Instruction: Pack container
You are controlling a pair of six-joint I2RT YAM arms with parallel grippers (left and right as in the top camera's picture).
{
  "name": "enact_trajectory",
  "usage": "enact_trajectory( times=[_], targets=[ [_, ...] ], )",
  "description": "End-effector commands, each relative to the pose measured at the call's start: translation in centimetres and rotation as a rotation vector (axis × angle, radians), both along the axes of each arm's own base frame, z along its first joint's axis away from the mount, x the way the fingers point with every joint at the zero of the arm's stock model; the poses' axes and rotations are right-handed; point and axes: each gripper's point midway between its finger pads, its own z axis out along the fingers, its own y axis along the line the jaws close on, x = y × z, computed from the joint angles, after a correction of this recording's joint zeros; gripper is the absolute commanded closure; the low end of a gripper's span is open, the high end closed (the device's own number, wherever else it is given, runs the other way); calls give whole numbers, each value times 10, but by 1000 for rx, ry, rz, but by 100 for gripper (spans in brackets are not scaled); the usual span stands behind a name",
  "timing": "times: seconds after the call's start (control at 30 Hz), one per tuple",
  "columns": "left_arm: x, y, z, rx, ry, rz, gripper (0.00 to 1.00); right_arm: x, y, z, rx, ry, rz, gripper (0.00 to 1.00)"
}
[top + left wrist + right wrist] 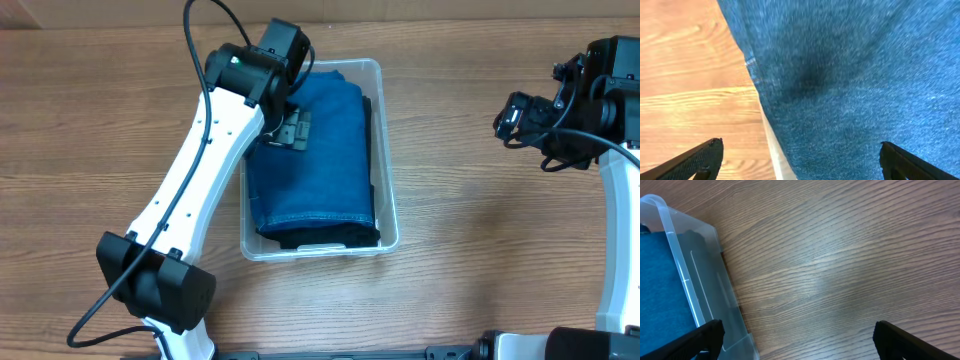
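The container [391,225] sits mid-bench [470,240], with denim [320,160] folded inside over a dark cloth [330,240]. The left hand [290,130], spread open, hangs over the denim's far-left edge (right by the rim). Pressing there could catch the wall and tip the container. The right hand [515,118], also released, hovers far right with open room.

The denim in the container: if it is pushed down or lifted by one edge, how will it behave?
The denim is folded cloth, so it would probably sag and unfold if lifted by one edge. It fills the container almost wall to wall, so a push likely compresses it rather than slides it.
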Motion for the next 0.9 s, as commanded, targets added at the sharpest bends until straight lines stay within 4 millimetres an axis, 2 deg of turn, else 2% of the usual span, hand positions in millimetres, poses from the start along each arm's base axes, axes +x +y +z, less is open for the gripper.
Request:
enact_trajectory(
  times=[0.0,0.03,0.07,0.1,0.13,0.17,0.2,0.27,0.33,0.37,0.4,0.43,0.47,0.5,0.53,0.57,0.6,0.67,0.7,0.73,0.77,0.8,0.87],
  targets=[
    [23,0,35,1,-145,-5,0,0,1,4,1,-16,5,0],
    [32,-4,43,-19,-191,-4,0,0,1,4,1,-16,5,0],
    [52,-13,54,-53,-284,-19,14,0,1,4,1,-16,5,0],
    [62,-18,57,-59,-321,-38,51,0,1,4,1,-16,5,0],
    [71,-21,59,-70,-352,-40,76,0,1,4,1,-16,5,0],
    [81,-24,57,-79,-375,-34,90,0,1,4,1,-17,5,0],
    [88,-25,43,-75,-355,-22,96,0,1,4,1,-17,5,0],
    [92,-23,5,-44,-265,-1,96,1,1,4,0,-17,5,0],
    [90,-16,-58,7,-106,63,96,1,1,4,0,-17,5,0],
    [81,-9,-99,42,5,124,96,1,1,4,0,-17,5,0],
    [71,-7,-130,57,99,161,96,0,1,4,1,-17,5,0],
    [57,-14,-164,21,219,165,96,0,1,4,1,-17,5,0],
    [48,-28,-182,-44,303,117,96,0,1,4,1,-17,5,0],
    [42,-40,-190,-101,352,60,96,0,1,4,1,-17,5,0],
    [40,-44,-189,-125,364,29,96,0,1,4,1,-17,5,0],
    [44,-44,-179,-127,341,25,96,0,1,4,1,-16,5,0],
    [49,-46,-157,-143,300,20,96,0,1,4,1,-16,5,0],
    [65,-45,-87,-190,147,14,96,0,1,4,1,-17,5,0],
    [70,-38,-40,-203,42,14,96,1,1,4,1,-17,5,0],
    [70,-20,28,-199,-123,31,64,2,0,5,0,-23,6,0],
    [61,-1,81,-199,-255,56,0,6,5,7,6,-44,37,0],
    [55,10,102,-196,-309,73,0,10,15,10,29,-74,101,0],
    [35,49,149,-178,-425,146,0,27,42,21,18,-164,243,0]
  ],
)
